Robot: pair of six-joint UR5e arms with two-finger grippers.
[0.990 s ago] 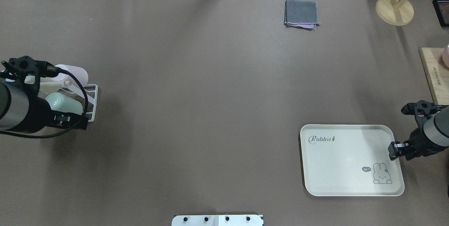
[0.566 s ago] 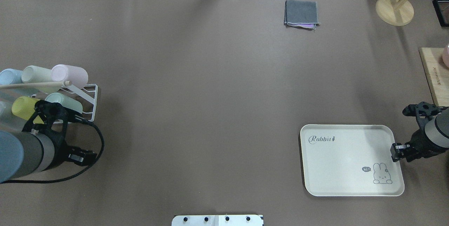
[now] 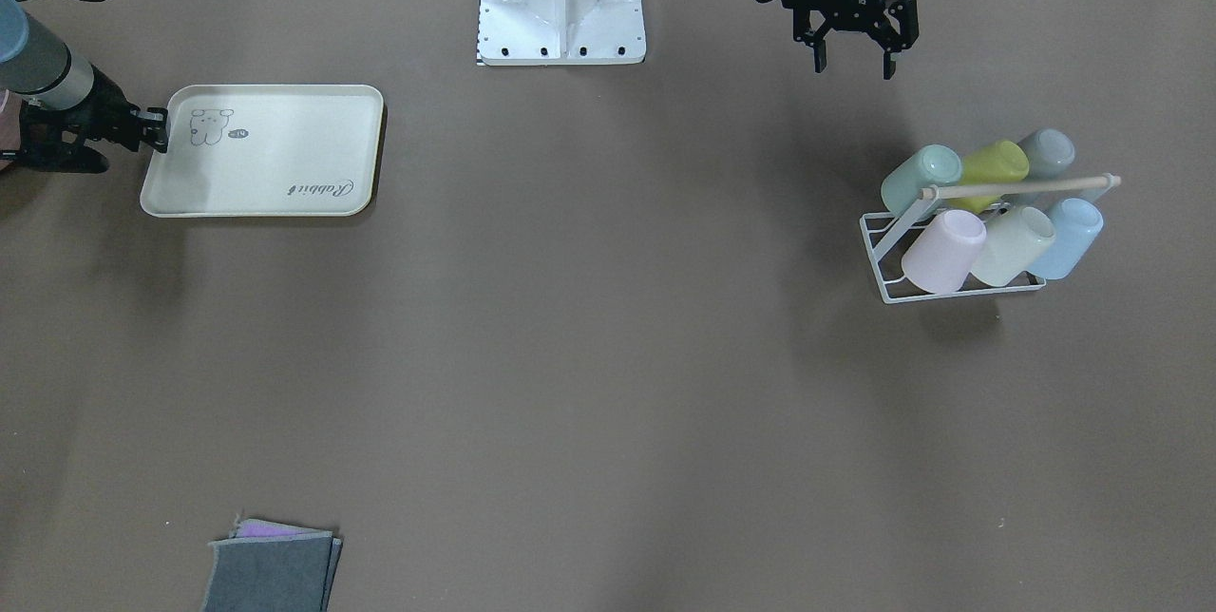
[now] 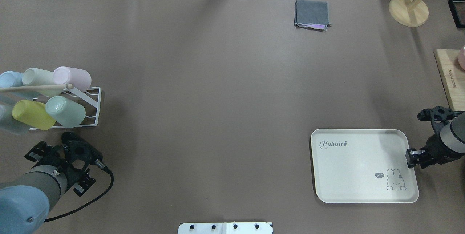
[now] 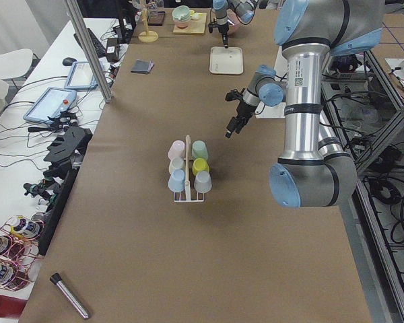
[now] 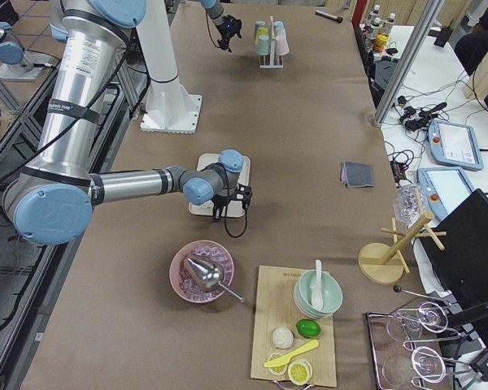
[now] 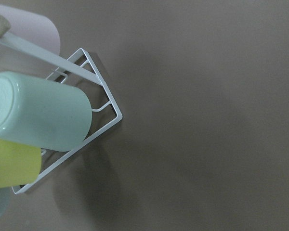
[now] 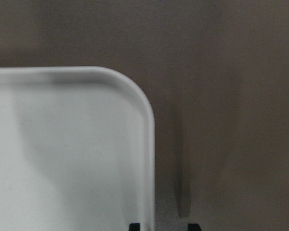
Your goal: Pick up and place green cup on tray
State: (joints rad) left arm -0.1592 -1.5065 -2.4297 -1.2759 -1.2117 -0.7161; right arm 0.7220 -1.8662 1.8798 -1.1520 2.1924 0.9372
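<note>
In the overhead view, the green cup [image 4: 65, 111] is being carried on its side in a white wire rack [image 7: 119, 115] at the table's 9 o'clock edge. Its base is being pointed toward 10 o'clock, and a yellow-green cup [image 4: 32, 115] is being touched at its 9 o'clock side. The left gripper [image 3: 853, 66] is being held in the air at the cup's 6 o'clock, near but clear of it, jaws wide apart and unloaded. The tray [image 4: 356, 168] is being observed at the table's 4 o'clock. The right gripper [image 4: 410, 157] is being held at the tray's 3 o'clock rim, fingers slightly apart; contact cannot be told.
</note>
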